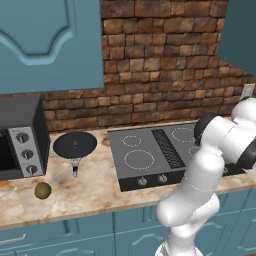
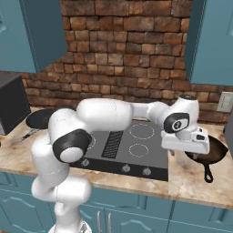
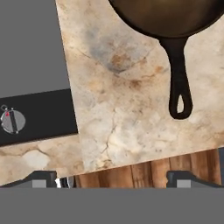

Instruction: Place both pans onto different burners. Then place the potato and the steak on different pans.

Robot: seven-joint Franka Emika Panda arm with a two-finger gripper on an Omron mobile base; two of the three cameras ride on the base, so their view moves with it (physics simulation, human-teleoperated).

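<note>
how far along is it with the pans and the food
Nothing looks done. The black pan and potato sit on the counter left of the cooktop, whose burners are bare. The open gripper hangs near the brown skillet, likely first. The steak isn't visible.

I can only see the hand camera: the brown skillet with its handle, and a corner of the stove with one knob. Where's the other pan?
Observer: The black pan sits on the counter to the left of the stove, with its handle pointing toward the counter's front edge.
Operator: And the potato?
Observer: The potato lies on the counter in front of the toaster oven, closer to the front edge than the black pan.
Operator: Is either pan on a burner yet?
Observer: No. The skillet rests on the counter to the right of the stove, and the burners are bare.
</note>
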